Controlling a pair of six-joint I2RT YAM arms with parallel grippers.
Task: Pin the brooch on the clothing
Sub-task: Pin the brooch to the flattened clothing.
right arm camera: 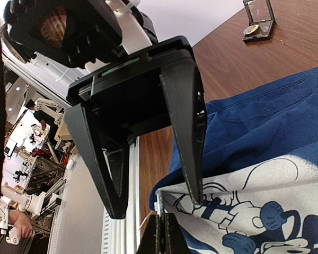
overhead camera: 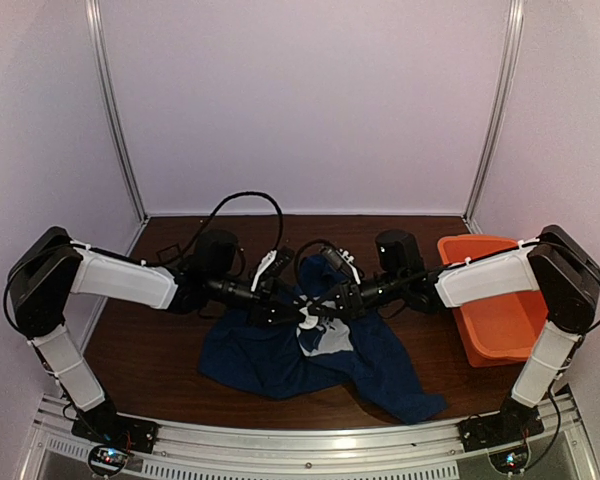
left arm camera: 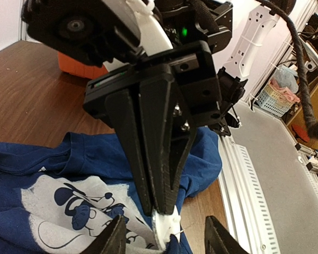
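The navy T-shirt (overhead camera: 250,360) lies crumpled at the table's middle, its white mouse print (overhead camera: 327,340) facing up. Both grippers meet over the print's edge. My right gripper (overhead camera: 325,310) is shut on the brooch (left arm camera: 167,228), a small pale disc held on edge against a raised fold of the shirt (left arm camera: 85,153), with a thin pin sticking out. My left gripper (overhead camera: 285,312) is open, and its fingers (right arm camera: 193,159) straddle the brooch (right arm camera: 159,202) and the fold. The right gripper (right arm camera: 163,226) pinches the disc from below in its own view. The print also shows there (right arm camera: 265,206).
An orange plastic tub (overhead camera: 490,300) stands at the right of the table and also shows in the left wrist view (left arm camera: 77,69). A small black hinged box (right arm camera: 257,21) lies open on the wood beyond the shirt. The metal front rail (overhead camera: 310,440) runs along the near edge.
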